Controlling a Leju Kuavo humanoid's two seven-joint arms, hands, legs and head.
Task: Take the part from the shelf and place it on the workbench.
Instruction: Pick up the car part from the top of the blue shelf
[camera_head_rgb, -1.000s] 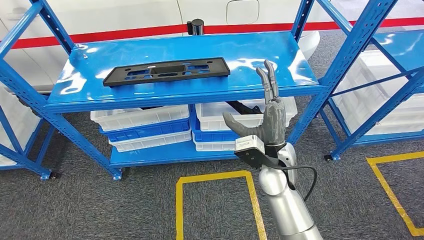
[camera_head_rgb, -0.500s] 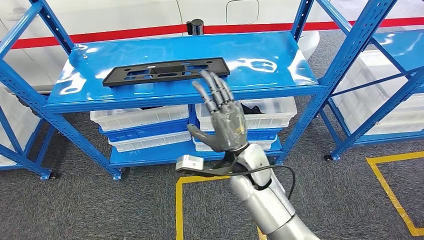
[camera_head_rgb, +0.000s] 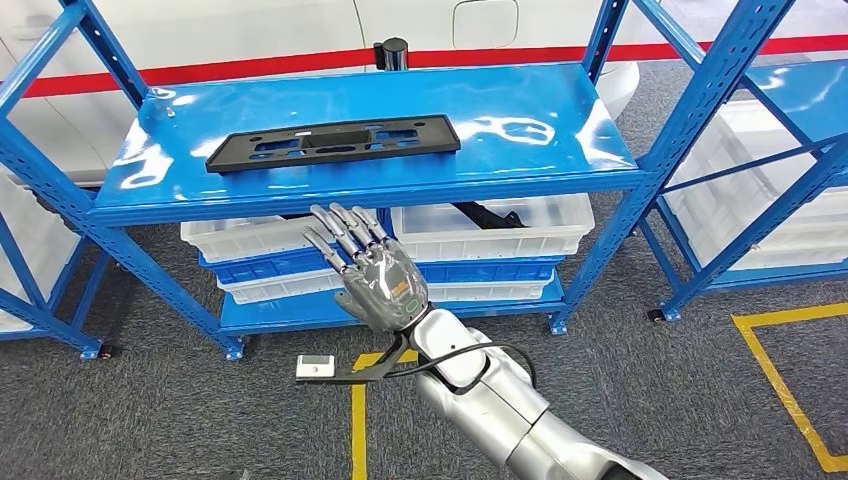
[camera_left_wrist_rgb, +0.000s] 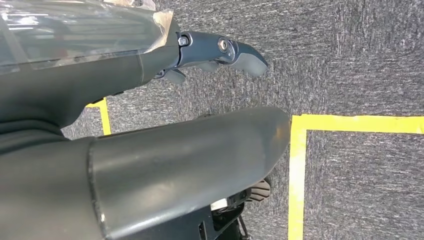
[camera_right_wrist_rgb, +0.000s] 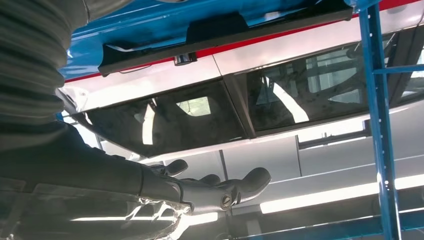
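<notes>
The part (camera_head_rgb: 335, 142), a long flat black plate with cut-outs, lies on the left half of the blue top shelf (camera_head_rgb: 520, 110). My right hand (camera_head_rgb: 370, 275) is raised in front of the rack, below the shelf's front edge and a little right of the part's middle. Its fingers are spread, it holds nothing, and it does not touch the part. In the right wrist view the fingers (camera_right_wrist_rgb: 220, 192) stretch out, with the part (camera_right_wrist_rgb: 225, 30) seen edge-on beyond them. My left hand (camera_left_wrist_rgb: 220, 50) hangs over the grey carpet, fingers extended and empty.
White and blue bins (camera_head_rgb: 280, 255) fill the lower shelf behind my right hand. A black cylinder (camera_head_rgb: 390, 50) stands at the shelf's back edge. Another blue rack (camera_head_rgb: 790, 130) stands at the right. Yellow tape (camera_head_rgb: 430, 352) marks the floor. A white vehicle stands behind a red barrier belt.
My right hand has swung left and downward from beside the shelf's right part to below its front edge, turning over as it went. The part has not moved.
</notes>
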